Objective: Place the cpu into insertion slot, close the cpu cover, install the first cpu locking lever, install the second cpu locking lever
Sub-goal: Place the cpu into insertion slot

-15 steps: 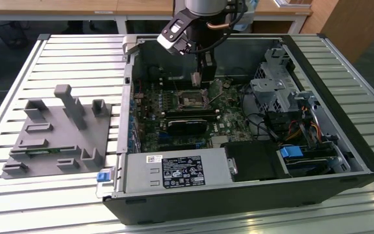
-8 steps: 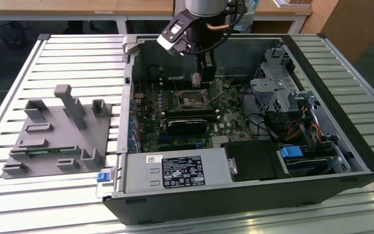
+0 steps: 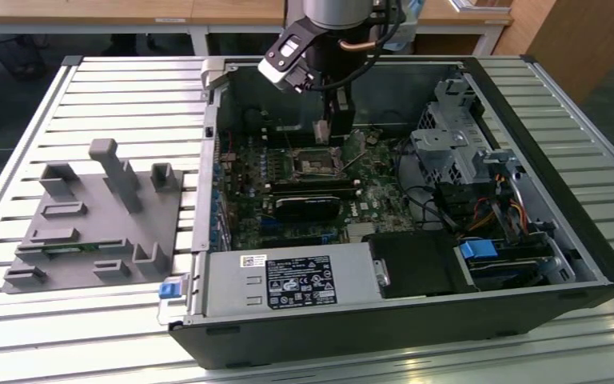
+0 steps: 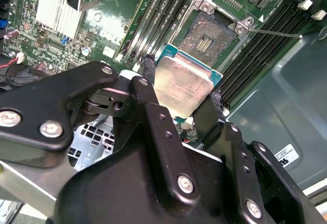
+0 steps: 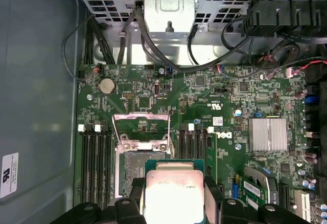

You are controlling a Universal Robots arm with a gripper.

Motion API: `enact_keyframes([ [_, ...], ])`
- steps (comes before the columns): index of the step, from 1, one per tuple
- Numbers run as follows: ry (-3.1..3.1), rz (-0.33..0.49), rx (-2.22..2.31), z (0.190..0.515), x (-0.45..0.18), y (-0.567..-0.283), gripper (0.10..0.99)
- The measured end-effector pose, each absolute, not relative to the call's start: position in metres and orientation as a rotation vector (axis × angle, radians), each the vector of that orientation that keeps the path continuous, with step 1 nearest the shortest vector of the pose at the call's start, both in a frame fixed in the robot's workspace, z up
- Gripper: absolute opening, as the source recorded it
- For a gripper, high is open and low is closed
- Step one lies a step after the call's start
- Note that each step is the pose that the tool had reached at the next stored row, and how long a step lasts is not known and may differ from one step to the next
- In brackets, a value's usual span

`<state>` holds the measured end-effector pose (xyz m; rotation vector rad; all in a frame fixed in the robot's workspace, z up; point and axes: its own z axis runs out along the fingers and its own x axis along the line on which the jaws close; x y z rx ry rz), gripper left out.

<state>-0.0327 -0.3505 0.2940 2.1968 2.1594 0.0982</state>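
1. The gripper (image 4: 182, 81) is closed on the cpu (image 4: 186, 88), one black finger on each of two opposite edges. The metal top faces the wrist.
2. The insertion slot (image 4: 207, 40) lies just ahead of the fingertips and lower, dark and bare. The chip is clear of it, not yet seated.
3. The cpu cover (image 5: 140, 128) stands swung open beyond the slot, so the way down looks free.
4. In the exterior view the arm reaches down inside the open computer case (image 3: 392, 336).

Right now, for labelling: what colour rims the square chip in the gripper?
Teal edge around the dull silver square cpu; second wrist view.
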Motion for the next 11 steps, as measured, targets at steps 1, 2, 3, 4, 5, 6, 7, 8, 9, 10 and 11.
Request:
enact_keyframes([
  [1,2.159,0.098,2.197,0.2938,-0.0327,-0.3505,0.541],
  [2,2.159,0.098,2.197,0.2935,-0.0327,-0.3505,0.541],
  [3,2.159,0.098,2.197,0.2933,-0.0327,-0.3505,0.541],
  [4,2.16,0.098,2.197,0.2931,-0.0327,-0.3505,0.541],
  [5,2.159,0.098,2.197,0.2928,-0.0327,-0.3505,0.541],
  [6,2.159,0.098,2.197,0.2926,-0.0327,-0.3505,0.541],
  [7,2.159,0.098,2.197,0.2924,-0.0327,-0.3505,0.541],
  [8,2.159,0.098,2.197,0.2921,-0.0327,-0.3505,0.541],
  [9,2.159,0.098,2.197,0.2919,-0.0327,-0.3505,0.541],
  [10,2.16,0.098,2.197,0.2917,-0.0327,-0.3505,0.541],
  [11,2.159,0.098,2.197,0.2914,-0.0327,-0.3505,0.541],
])
